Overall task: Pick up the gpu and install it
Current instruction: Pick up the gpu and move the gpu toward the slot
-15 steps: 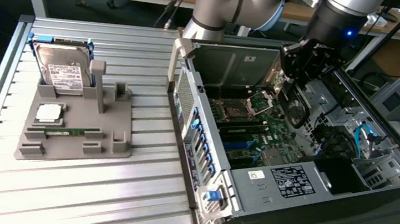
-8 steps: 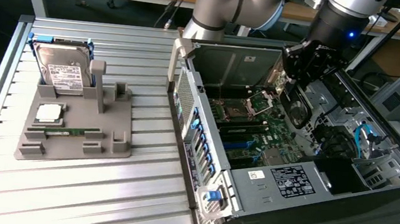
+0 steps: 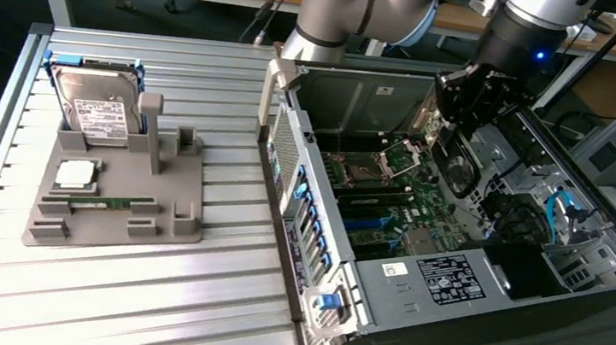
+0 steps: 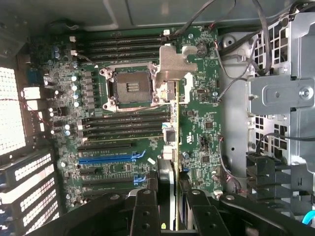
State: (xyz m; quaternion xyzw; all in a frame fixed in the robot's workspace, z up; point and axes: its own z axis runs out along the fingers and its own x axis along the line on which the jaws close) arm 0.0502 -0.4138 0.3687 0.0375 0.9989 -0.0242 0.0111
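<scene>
Gripper (image 4: 169, 192) on the single arm is closed partway on the one gpu (image 4: 168, 169), its two fingers (image 4: 145, 209) pressing the thin card from either side so that the wrist view sees it edge-on. In the exterior view the gripper (image 3: 459, 126) hangs inside the open computer case (image 3: 520, 332) with the gpu (image 3: 459, 171) below it, upright over the motherboard (image 3: 396, 207). Whether the card touches any slot cannot be told.

Beyond the card's edge lie one empty processor socket (image 4: 129, 88) with its silver latch plate (image 4: 172, 69) just beside it, and one long blue slot (image 4: 106, 159) nearer the fingers.

Well apart, on the exterior view's left, one grey holder (image 3: 171, 227) sits on the slatted table (image 3: 100, 297). It carries three parts: one hard drive (image 3: 94, 107) standing tilted, one processor chip (image 3: 77, 172) lying flat, and one green memory stick (image 3: 105, 200) near the chip.
</scene>
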